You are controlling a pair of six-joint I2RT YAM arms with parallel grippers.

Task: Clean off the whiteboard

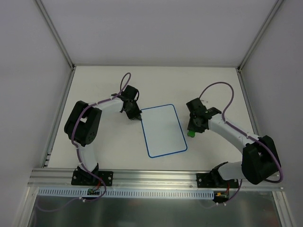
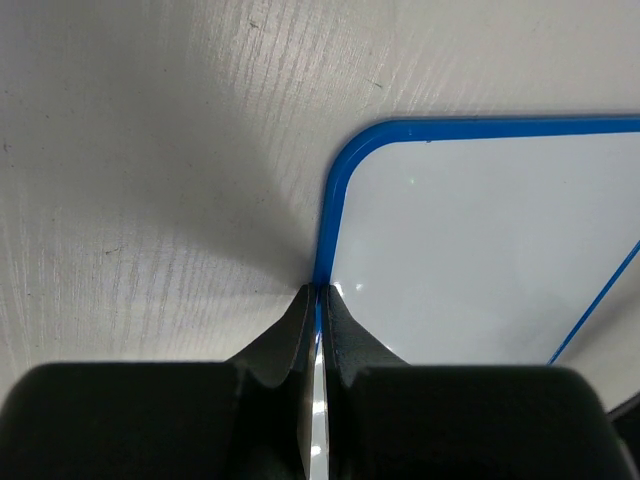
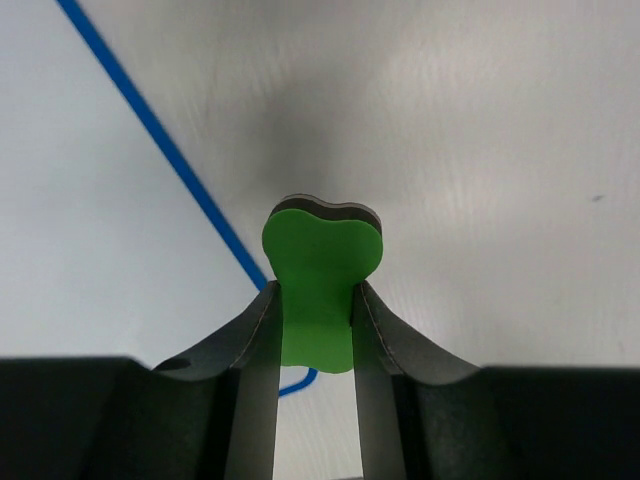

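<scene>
The whiteboard (image 1: 163, 130) is a white board with a thin blue border, lying flat in the middle of the table; its face shows no marks. My left gripper (image 1: 138, 116) is shut on the board's blue edge near its far-left corner, seen close in the left wrist view (image 2: 318, 292), where the whiteboard (image 2: 480, 250) fills the right side. My right gripper (image 1: 191, 133) is shut on a green eraser (image 3: 318, 285) with a dark underside, just off the board's right edge. The whiteboard (image 3: 90, 230) fills the left of the right wrist view.
The white table (image 1: 104, 85) is enclosed by white walls with metal posts (image 1: 54, 33). A metal rail (image 1: 156, 177) runs along the near edge, where both arm bases are bolted.
</scene>
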